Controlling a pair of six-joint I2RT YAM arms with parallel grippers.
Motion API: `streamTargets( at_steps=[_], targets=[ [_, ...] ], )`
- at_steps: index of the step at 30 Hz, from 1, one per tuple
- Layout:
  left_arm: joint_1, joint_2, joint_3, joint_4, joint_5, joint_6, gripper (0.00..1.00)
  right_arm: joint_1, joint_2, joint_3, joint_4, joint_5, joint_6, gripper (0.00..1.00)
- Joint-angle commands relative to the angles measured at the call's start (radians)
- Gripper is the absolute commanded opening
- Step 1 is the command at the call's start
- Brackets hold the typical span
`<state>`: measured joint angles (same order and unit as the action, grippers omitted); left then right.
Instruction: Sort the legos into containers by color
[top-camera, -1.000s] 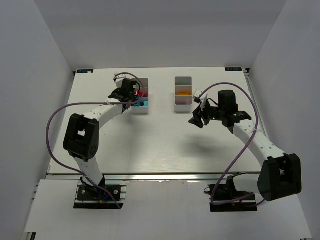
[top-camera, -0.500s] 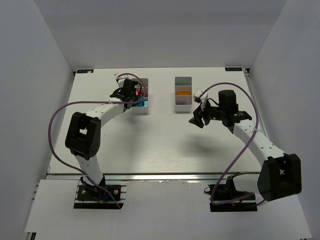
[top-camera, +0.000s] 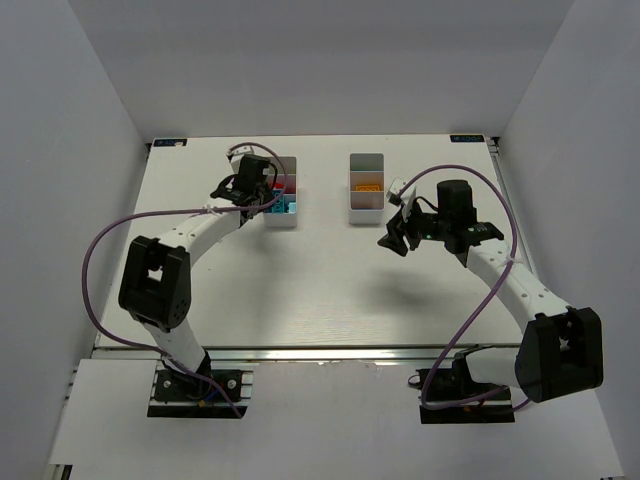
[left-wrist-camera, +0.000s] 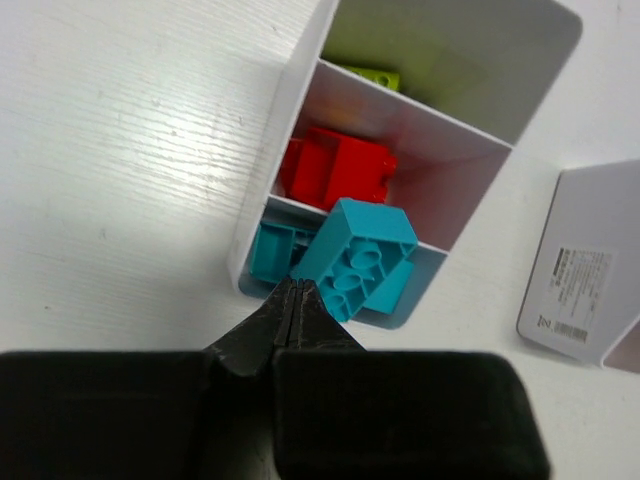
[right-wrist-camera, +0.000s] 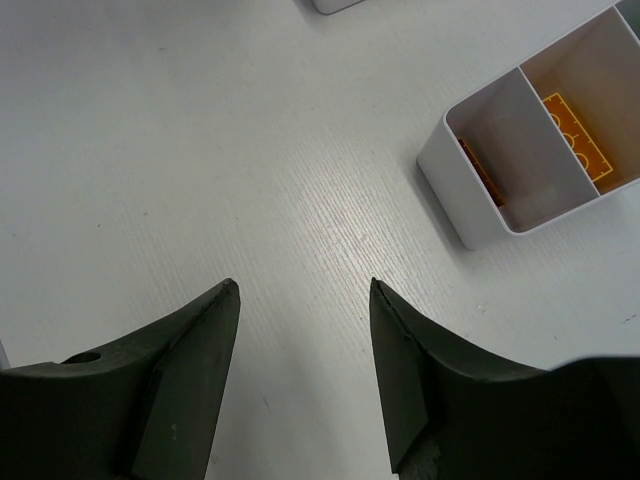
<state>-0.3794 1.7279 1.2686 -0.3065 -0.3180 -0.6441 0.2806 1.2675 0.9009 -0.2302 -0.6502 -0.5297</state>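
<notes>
The left container (left-wrist-camera: 283, 120) holds a lime lego (left-wrist-camera: 372, 74) in its far compartment, red legos (left-wrist-camera: 340, 168) in the middle one and blue legos in the near one. A big blue lego (left-wrist-camera: 358, 262) lies tilted over the near divider, with a smaller one (left-wrist-camera: 270, 250) beside it. My left gripper (left-wrist-camera: 293, 285) is shut and empty, its tips at the near compartment next to the tilted lego. My right gripper (right-wrist-camera: 303, 285) hangs open over bare table, short of the right container (right-wrist-camera: 470, 215), which holds orange legos (right-wrist-camera: 578, 140).
Both containers stand side by side at the back of the table, the left one (top-camera: 283, 190) under my left wrist and the right one (top-camera: 367, 187) beyond my right gripper (top-camera: 392, 240). White walls enclose the table on three sides.
The left arm's elbow has swung out to the left and its wrist has shifted slightly, staying over the left container. The right arm has not moved.
</notes>
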Motion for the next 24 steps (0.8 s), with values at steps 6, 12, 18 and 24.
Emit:
streamTargets(
  at_steps=[6, 12, 18, 24],
  targets=[
    [0.000, -0.051, -0.043, -0.013, 0.115, 0.021, 0.05, -0.008, -0.002, -0.005, 0.023, -0.012, 0.007, 0.60],
    [0.000, -0.024, -0.032, -0.005, 0.142, 0.023, 0.05, -0.008, 0.000, -0.005, 0.023, -0.012, 0.007, 0.60],
    [0.000, 0.024, -0.011, 0.001, 0.142, 0.021, 0.05, -0.008, -0.003, -0.010, 0.023, -0.009, 0.005, 0.60],
    [0.000, 0.050, 0.012, 0.007, 0.129, 0.021, 0.05, -0.008, -0.005, -0.010, 0.023, -0.006, 0.004, 0.60]
  ],
)
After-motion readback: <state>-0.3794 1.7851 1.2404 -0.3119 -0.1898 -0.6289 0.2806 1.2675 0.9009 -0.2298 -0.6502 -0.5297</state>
